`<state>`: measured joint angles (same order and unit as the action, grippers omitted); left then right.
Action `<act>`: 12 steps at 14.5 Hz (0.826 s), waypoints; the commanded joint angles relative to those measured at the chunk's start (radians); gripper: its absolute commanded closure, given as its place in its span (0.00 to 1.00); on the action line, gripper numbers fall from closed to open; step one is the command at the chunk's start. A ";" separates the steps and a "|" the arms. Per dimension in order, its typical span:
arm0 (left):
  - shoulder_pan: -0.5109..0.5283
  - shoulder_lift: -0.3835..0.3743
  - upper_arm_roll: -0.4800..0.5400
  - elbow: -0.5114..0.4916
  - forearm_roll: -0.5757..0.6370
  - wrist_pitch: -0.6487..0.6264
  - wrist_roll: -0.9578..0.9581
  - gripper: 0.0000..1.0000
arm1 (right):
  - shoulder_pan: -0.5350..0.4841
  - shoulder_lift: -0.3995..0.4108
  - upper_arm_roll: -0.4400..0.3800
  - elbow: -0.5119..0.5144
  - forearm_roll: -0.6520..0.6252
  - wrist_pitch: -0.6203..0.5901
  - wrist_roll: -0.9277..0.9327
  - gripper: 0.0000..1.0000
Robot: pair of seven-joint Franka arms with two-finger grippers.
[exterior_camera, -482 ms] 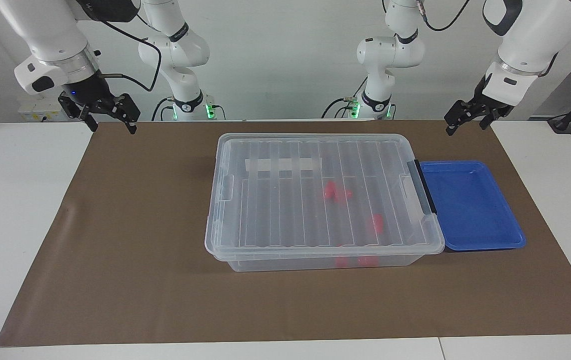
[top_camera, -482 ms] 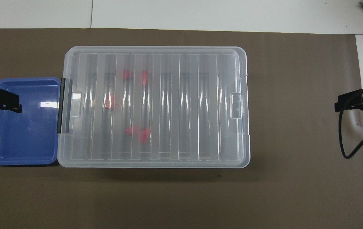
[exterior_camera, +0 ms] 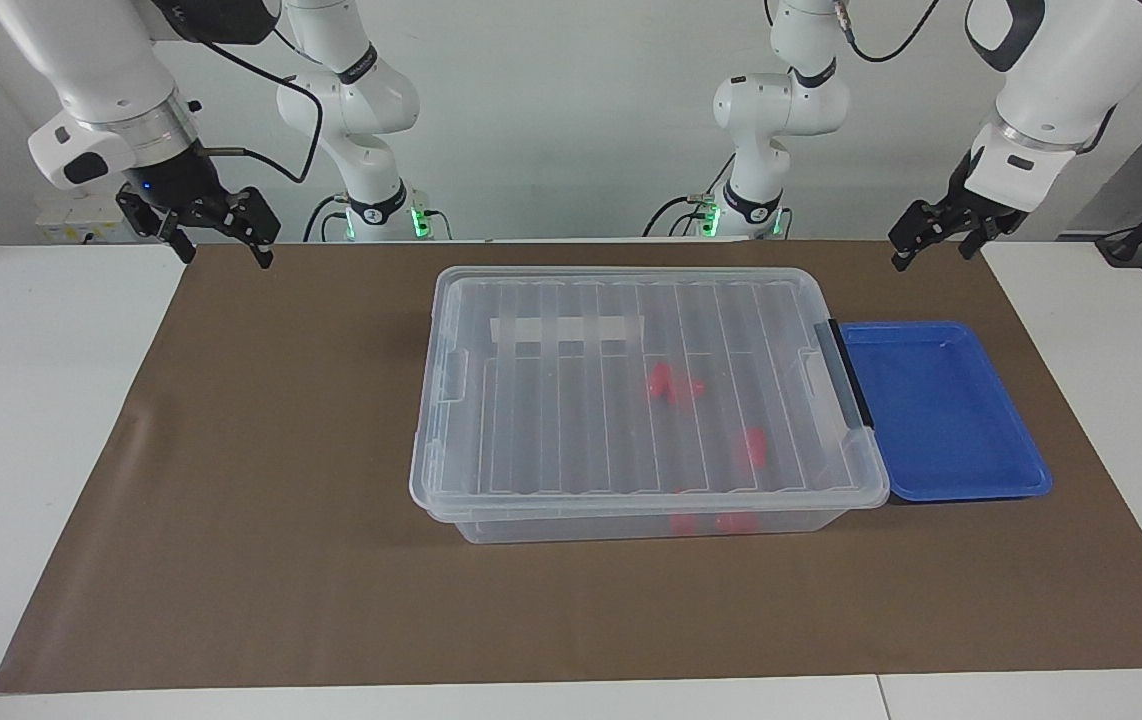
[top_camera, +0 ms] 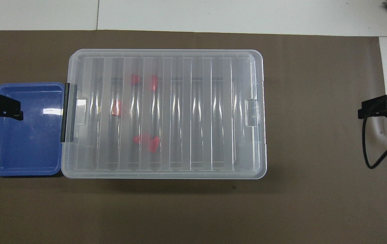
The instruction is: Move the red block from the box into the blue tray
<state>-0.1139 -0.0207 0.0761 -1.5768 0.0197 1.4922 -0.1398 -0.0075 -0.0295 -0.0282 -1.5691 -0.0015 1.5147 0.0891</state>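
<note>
Going across the facing view from one edge to the other: first up is the right gripper [exterior_camera: 221,243], hanging in the air over the edge of the brown mat [exterior_camera: 261,480] at the right arm's end of the table, with its fingers spread apart and nothing between them. That arm is just waiting there. Next comes the box [exterior_camera: 631,300], the big clear bin sitting mid-mat with its ribbed lid on and closed. You can see a handful of small red pieces through the lid, all toward the left arm's end of the box. A pair of them sits touching each other, and I'd call the red block [exterior_camera: 676,386] one of that pair, though through the ribbed plastic I honestly can't tell which piece has the stub. Another red piece [exterior_camera: 755,446] lies farther from the robots, and two more show through the box's wall. The black clip handle [exterior_camera: 850,375] is on the end of the box that touches the blue tray [exterior_camera: 1006,480], which sits right beside it. Last is the left gripper [exterior_camera: 934,245], up in the air over the blue tray, fingers apart and holding nothing.
</note>
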 commanded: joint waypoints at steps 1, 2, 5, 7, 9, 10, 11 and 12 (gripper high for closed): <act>-0.006 -0.008 0.007 -0.006 0.013 -0.012 0.005 0.00 | -0.014 -0.006 -0.001 -0.005 -0.008 0.002 -0.023 0.00; -0.006 -0.008 0.007 -0.006 0.013 -0.012 0.005 0.00 | -0.012 -0.006 -0.001 -0.009 -0.006 0.024 -0.017 0.00; -0.006 -0.008 0.007 -0.006 0.013 -0.012 0.005 0.00 | 0.015 -0.007 0.010 -0.051 -0.008 0.096 -0.005 0.00; -0.006 -0.008 0.007 -0.006 0.013 -0.012 0.005 0.00 | 0.052 -0.007 0.011 -0.074 -0.008 0.128 0.046 0.00; -0.006 -0.008 0.007 -0.006 0.013 -0.012 0.005 0.00 | 0.107 -0.007 0.013 -0.114 -0.008 0.191 0.093 0.00; -0.006 -0.008 0.007 -0.006 0.013 -0.012 0.005 0.00 | 0.131 -0.006 0.013 -0.135 -0.008 0.228 0.131 0.00; -0.006 -0.008 0.007 -0.006 0.013 -0.012 0.005 0.00 | 0.161 0.000 0.013 -0.152 -0.008 0.263 0.173 0.00; -0.006 -0.008 0.007 -0.006 0.013 -0.012 0.005 0.00 | 0.185 0.005 0.013 -0.169 -0.008 0.294 0.205 0.00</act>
<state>-0.1139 -0.0207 0.0761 -1.5768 0.0197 1.4922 -0.1398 0.1411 -0.0229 -0.0175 -1.6884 -0.0014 1.7421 0.2288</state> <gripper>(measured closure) 0.000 0.000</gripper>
